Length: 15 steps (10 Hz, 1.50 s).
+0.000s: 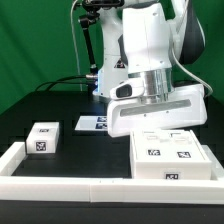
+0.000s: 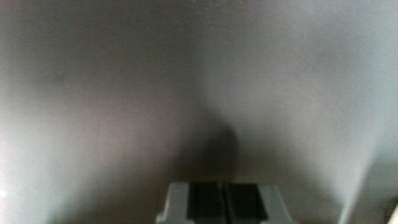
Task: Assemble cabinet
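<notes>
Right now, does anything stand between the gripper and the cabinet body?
Nothing visible does. The gripper sits low, close behind the cabinet body, and a blurred white surface fills the wrist view. The small drawer block lies apart, toward the exterior view's left.

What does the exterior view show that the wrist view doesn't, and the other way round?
Only the exterior view shows the arm behind the cabinet body, a small white block apart on the exterior view's left, the marker board and the border rail. Only the wrist view shows how the gripper stands: jaws close together. Both share a pale surface, blurred in the wrist view, probably that cabinet body.
</notes>
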Motion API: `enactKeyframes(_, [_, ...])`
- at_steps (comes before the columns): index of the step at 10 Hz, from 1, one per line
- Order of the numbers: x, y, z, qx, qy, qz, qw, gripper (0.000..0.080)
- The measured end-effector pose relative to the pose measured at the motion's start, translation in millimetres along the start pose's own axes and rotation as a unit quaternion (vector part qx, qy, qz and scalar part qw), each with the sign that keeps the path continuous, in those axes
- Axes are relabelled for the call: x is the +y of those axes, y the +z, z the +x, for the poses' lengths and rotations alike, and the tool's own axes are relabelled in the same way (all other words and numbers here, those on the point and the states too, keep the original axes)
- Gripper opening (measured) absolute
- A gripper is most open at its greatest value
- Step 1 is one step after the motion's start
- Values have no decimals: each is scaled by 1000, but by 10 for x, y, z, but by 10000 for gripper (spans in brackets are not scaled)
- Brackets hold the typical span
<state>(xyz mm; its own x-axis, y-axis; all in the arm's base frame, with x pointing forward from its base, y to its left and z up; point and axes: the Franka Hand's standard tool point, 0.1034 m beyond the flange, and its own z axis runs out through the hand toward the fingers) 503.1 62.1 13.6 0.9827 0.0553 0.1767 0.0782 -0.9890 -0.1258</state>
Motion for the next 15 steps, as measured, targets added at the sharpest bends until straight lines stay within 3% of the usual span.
enactKeyframes(6, [7,-719,256,-35,-17,-4,999,2])
enactKeyframes(8, [-4,-784,346,-36,-18,-3,999,2])
enactKeyframes(12, [-8,-784,338,-38,-18,-3,999,2])
enactKeyframes(15, [-11,-1048,461,-45,-22,-4,999,2])
